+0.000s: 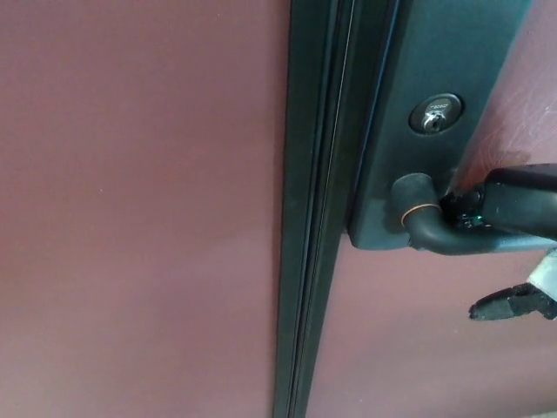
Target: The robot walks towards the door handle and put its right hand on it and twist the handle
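With the handle (435, 231) jutting right from its dark plate (426, 131) below the keyhole (433, 114), we have our right hand (509, 209) resting on top of it, though we cannot tell whether the fingers wrap it. We judge contact made; next comes the downward twist.

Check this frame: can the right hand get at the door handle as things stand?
Probably yes. The right hand already lies on top of the door handle, nothing between them, though whether its fingers wrap the lever is unclear.
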Robot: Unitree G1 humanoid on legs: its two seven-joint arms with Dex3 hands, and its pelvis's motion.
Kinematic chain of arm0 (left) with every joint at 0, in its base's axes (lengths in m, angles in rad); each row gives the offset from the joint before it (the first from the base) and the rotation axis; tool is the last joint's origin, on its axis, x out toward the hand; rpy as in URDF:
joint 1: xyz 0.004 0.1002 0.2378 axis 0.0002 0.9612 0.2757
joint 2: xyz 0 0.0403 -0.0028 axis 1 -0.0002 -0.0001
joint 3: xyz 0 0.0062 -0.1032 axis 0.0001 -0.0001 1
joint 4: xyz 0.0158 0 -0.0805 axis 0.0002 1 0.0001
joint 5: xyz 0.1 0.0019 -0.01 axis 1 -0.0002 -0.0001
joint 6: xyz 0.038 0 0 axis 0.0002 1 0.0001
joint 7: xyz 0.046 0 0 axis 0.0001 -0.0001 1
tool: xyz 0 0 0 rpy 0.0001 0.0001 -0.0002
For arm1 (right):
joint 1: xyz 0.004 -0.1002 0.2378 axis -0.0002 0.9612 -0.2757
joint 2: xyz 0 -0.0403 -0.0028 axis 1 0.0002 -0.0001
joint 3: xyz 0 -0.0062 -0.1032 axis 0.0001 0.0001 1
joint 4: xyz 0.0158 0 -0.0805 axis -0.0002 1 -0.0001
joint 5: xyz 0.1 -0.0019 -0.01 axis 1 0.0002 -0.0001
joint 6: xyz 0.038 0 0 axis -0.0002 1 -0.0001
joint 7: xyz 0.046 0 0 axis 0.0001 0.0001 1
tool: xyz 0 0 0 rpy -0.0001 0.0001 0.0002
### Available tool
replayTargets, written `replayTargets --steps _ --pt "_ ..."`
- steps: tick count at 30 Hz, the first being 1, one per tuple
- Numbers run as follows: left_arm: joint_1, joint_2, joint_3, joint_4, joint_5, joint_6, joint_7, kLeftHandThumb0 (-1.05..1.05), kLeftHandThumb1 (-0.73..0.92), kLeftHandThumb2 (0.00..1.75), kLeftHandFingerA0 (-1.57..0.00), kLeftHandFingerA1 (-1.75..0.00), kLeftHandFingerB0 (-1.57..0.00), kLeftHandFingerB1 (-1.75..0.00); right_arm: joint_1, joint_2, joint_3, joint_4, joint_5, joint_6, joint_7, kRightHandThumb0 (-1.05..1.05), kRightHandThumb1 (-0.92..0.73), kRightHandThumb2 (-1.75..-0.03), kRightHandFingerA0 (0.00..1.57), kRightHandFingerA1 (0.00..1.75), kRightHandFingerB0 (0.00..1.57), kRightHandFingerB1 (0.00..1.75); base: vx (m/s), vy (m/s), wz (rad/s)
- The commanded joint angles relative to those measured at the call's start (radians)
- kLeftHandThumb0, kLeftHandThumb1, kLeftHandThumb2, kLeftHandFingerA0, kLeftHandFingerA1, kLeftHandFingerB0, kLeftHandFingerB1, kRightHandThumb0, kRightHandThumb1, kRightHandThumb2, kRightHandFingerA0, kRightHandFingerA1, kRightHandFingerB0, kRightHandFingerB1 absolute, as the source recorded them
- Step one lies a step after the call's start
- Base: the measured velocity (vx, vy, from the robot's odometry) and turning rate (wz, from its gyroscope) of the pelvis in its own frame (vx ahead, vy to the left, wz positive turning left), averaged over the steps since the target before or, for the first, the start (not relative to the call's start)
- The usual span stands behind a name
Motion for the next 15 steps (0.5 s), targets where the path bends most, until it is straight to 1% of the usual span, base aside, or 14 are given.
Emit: replayTargets --steps 1,2,7,15 --pt "0.007 0.000 0.002 0.005 0.004 0.008 -0.018 -0.27 0.53 0.55 -0.78 -0.67 -0.63 -0.63 -0.027 0.031 -0.044 -0.042 0.017 0.020 -0.001 -0.82 -0.50 -0.85 0.00 0.00 0.02 0.08 0.00 0.000 0.00" --pt "0.007 0.002 0.000 0.004 0.007 0.006 -0.018 -0.27 0.53 0.54 -0.78 -0.67 -0.64 -0.63 -0.034 0.033 -0.057 -0.040 0.016 0.024 -0.004 -0.84 -0.51 -0.87 0.00 0.00 0.00 0.04 0.00 0.000 0.00" --pt "0.010 0.004 -0.002 0.002 0.007 0.002 -0.019 -0.28 0.53 0.54 -0.78 -0.67 -0.64 -0.63 -0.052 0.037 -0.091 -0.033 0.015 0.031 0.003 -0.84 -0.51 -0.87 0.00 0.00 0.00 0.04 0.00 0.000 0.00" --pt "0.016 0.001 0.007 0.004 0.002 0.005 -0.014 -0.29 0.53 0.54 -0.78 -0.67 -0.63 -0.63 -0.134 0.016 -0.103 -0.033 0.027 0.080 0.095 -0.86 -0.52 -0.88 0.00 0.00 0.00 0.03 0.00 0.000 0.00"
